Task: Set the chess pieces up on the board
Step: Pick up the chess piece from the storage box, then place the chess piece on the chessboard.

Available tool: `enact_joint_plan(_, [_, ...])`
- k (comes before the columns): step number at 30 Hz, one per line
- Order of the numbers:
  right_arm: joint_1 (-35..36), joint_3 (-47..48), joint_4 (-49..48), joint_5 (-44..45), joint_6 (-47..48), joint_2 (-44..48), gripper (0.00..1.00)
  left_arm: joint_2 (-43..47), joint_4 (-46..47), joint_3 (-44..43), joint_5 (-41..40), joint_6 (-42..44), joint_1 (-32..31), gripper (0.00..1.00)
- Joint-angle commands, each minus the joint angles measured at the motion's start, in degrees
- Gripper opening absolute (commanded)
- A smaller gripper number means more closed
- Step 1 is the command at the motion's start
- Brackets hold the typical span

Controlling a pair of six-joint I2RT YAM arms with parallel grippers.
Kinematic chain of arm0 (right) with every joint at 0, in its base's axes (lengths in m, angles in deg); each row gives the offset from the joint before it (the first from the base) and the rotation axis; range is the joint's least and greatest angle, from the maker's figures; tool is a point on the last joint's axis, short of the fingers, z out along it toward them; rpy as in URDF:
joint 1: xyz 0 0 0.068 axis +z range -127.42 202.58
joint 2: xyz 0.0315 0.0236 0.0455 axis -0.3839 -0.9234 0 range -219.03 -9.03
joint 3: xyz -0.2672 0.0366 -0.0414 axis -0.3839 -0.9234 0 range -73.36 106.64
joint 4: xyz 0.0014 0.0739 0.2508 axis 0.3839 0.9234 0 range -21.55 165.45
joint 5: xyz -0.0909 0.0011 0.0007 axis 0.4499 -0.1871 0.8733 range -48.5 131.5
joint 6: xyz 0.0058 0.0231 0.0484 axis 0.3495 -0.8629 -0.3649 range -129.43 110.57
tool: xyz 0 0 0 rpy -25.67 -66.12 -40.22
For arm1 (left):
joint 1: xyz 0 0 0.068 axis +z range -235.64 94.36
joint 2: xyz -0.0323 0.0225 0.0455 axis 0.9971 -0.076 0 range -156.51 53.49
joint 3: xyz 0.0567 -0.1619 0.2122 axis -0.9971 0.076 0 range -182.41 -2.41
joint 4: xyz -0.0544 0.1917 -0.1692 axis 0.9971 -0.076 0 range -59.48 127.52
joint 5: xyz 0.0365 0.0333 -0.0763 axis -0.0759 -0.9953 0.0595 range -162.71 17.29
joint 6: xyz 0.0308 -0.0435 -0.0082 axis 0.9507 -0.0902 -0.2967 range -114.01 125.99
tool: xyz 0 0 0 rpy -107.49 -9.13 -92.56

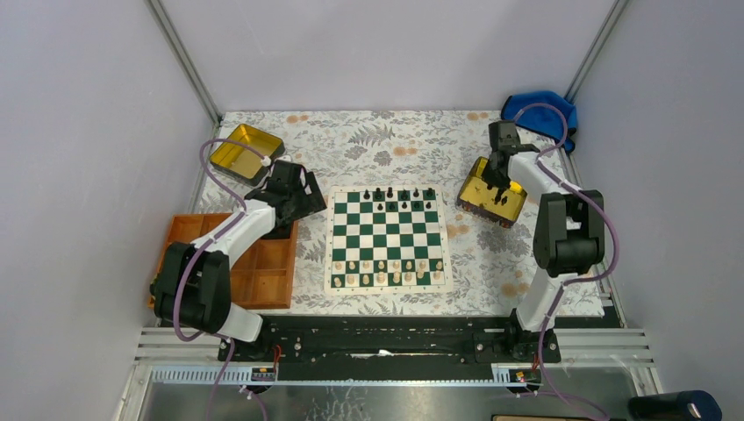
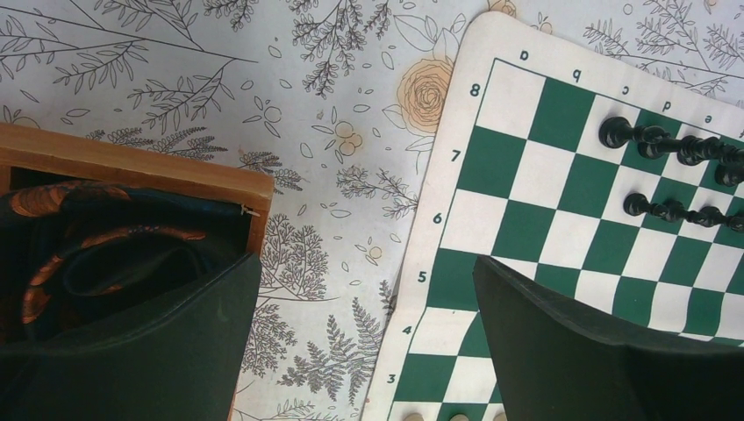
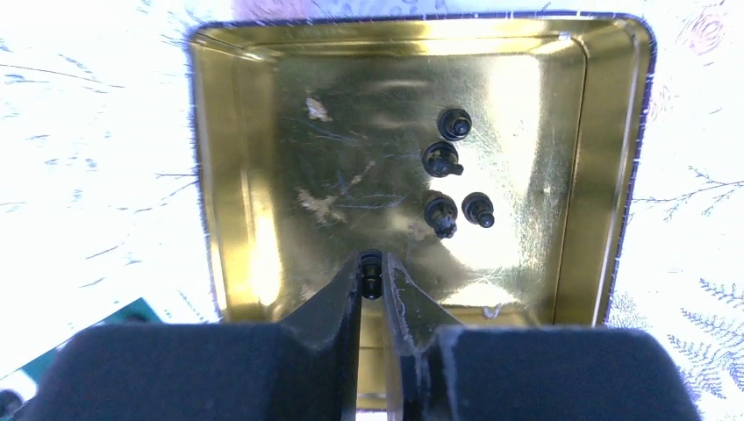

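The green-and-white board (image 1: pixel 386 241) lies mid-table, with several black chess pieces (image 1: pixel 399 197) on its far two rows; the left wrist view shows them (image 2: pixel 667 145) on the board (image 2: pixel 526 175). Over the gold tin (image 1: pixel 478 195) at the right, my right gripper (image 1: pixel 502 189) reaches down. In the right wrist view that gripper (image 3: pixel 372 267) is shut on one black chess piece (image 3: pixel 371 274) standing in the tin (image 3: pixel 263 175). Several more black pieces (image 3: pixel 441 160) stand loose farther in. My left gripper (image 2: pixel 367 263) hangs open and empty over the board's left border, also seen from above (image 1: pixel 303 197).
An orange compartment tray (image 1: pixel 263 281) sits left of the board, its corner (image 2: pixel 132 162) close under my left finger. A second gold tin (image 1: pixel 246 149) is at the back left, a blue object (image 1: pixel 544 110) at the back right. Cream pieces (image 1: pixel 390 270) fill the board's near rows.
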Motion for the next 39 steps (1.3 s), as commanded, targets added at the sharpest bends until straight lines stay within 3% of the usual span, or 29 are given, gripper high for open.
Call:
enact_joint_plan(1, [1.43,3.35,0.13,-1.45,0.42,7.02,0.00,2.56,0.61,0.27,-0.56,0.11,-0.24,0.99])
enact_joint_plan(11, [13.61,12.08,3.93,-1.32,3.53,6.82,0.00,6.49,0.79,2.59,-0.11,-0.75,-0.24,0.99])
enact_joint_plan(24, [32.70,25.36,8.08,-2.15,6.63,-4.79,0.00,15.98,-0.06,8.79,0.14,-2.77,-0.28,0.99])
enact_joint_plan(33, [39.99,32.72,8.89,-1.00,8.32,-14.31,0.00,19.96,-1.93,10.59,0.56,-2.68,-0.24,0.99])
enact_joint_plan(39, [41.67,31.31,5.78,0.41,9.31,-16.78,0.00,20.81,-2.46,11.17,0.59,-2.15,-0.28,0.99])
